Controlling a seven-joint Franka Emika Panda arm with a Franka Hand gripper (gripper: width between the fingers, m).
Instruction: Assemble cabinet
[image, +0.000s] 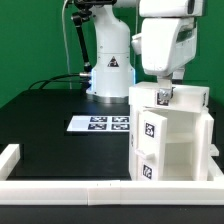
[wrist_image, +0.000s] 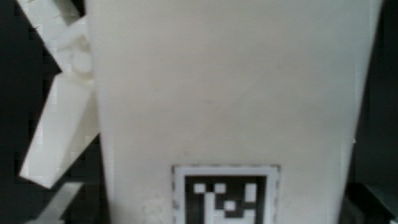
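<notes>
The white cabinet (image: 172, 140) stands at the exterior view's right, close to the front border rail, with black-and-white tags on its near side. A flat white top piece (image: 170, 97) lies on it. My gripper (image: 165, 92) is right down on that top. In the wrist view a broad white panel (wrist_image: 222, 90) with a tag (wrist_image: 226, 198) fills the space between my fingers. A thin dark gap shows on each side of it, but the jaws are closed on it. A smaller white panel (wrist_image: 57, 130) hangs tilted beside it.
The marker board (image: 100, 124) lies flat on the black table at mid-left. White border rails run along the front (image: 70, 188) and the exterior view's left (image: 8, 156). The arm's base (image: 108, 70) stands at the back.
</notes>
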